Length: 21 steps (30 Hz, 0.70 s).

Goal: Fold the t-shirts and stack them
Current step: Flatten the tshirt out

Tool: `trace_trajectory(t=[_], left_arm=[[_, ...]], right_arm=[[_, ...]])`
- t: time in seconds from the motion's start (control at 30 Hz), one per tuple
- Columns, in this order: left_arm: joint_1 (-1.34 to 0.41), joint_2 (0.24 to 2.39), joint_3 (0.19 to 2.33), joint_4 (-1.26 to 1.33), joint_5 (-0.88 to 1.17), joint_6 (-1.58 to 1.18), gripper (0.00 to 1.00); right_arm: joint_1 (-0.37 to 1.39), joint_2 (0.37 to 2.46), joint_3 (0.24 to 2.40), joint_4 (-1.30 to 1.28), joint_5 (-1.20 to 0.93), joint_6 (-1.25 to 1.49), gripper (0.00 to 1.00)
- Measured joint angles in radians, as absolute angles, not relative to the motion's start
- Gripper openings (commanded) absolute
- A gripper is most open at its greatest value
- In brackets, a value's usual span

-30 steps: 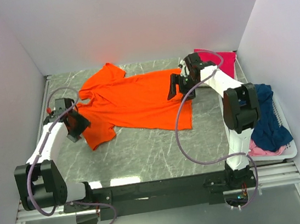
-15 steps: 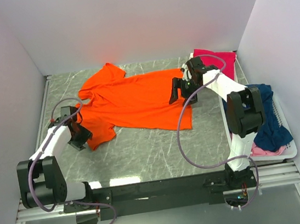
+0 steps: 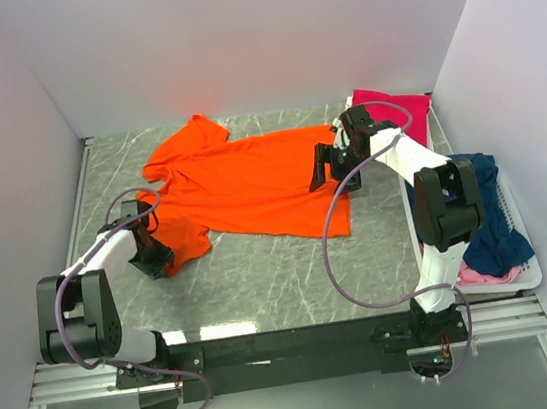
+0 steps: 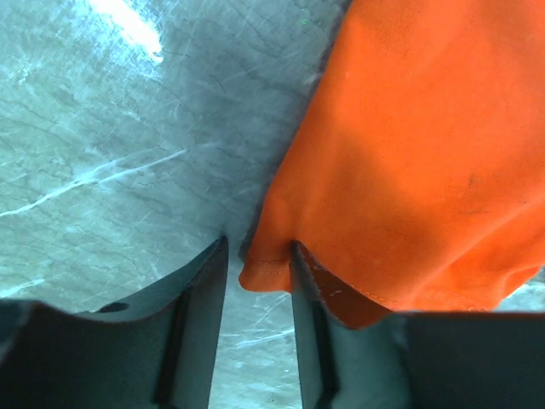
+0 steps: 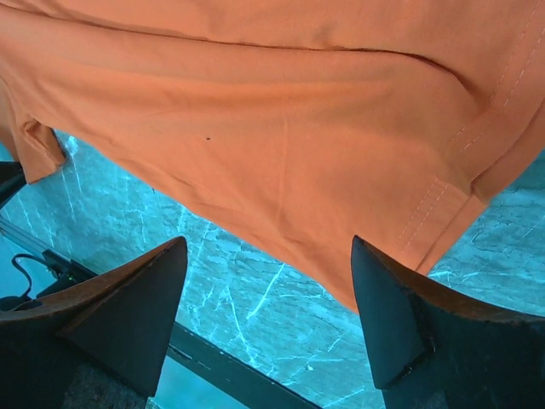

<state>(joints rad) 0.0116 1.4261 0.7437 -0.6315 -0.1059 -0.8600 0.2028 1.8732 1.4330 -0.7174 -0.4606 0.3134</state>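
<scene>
The bright orange t-shirt (image 3: pixel 250 179) lies spread flat on the grey marble table, collar to the left. My left gripper (image 3: pixel 155 256) is low at the near corner of its left sleeve. In the left wrist view the jaws (image 4: pixel 258 247) stand a narrow gap apart, with the sleeve's hemmed corner (image 4: pixel 266 274) between them, not pinched. My right gripper (image 3: pixel 336 170) hovers over the shirt's right hem. It is wide open and empty (image 5: pixel 268 243) above the orange cloth (image 5: pixel 281 153). The magenta-pink t-shirt (image 3: pixel 398 107) lies at the back right.
A white basket (image 3: pixel 527 277) at the right edge holds a navy blue tee (image 3: pixel 489 216) and a pale pink tee (image 3: pixel 476 275). White walls close in the table on the left, back and right. Bare marble (image 3: pixel 273 275) lies in front of the orange shirt.
My left gripper has moved nearer along the sleeve's edge to its near corner. My right gripper has shifted slightly nearer over the hem. The shirt has not moved.
</scene>
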Motion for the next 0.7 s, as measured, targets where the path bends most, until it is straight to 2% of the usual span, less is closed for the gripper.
trace_trajectory(t=[0.13,0.17,0.23,0.27,0.47,0.7], left_arm=[[0.012,1.430,0.742,-0.628,-0.104,-0.859,0.24],[0.012,1.430,0.741,-0.626,-0.103,-0.859,0.16],[0.011,1.431,0.740,-0.623,-0.103,-0.857,0.08],[0.011,1.431,0.740,-0.620,-0.102,-0.857,0.01],[0.011,1.431,0.741,-0.614,-0.092,-0.851,0.01],[0.011,1.431,0.738,-0.595,-0.072,-0.850,0.01]], right_arm=[[0.203,1.868,1.430,-0.717,-0.456,0.314,0.83],[0.203,1.864,1.427,-0.716,-0.455,0.314,0.83],[0.203,1.852,1.413,-0.715,-0.452,0.316,0.83],[0.203,1.845,1.405,-0.716,-0.450,0.317,0.83],[0.203,1.794,1.305,-0.710,-0.395,0.317,0.83],[0.203,1.739,1.111,-0.722,-0.310,0.331,0.78]])
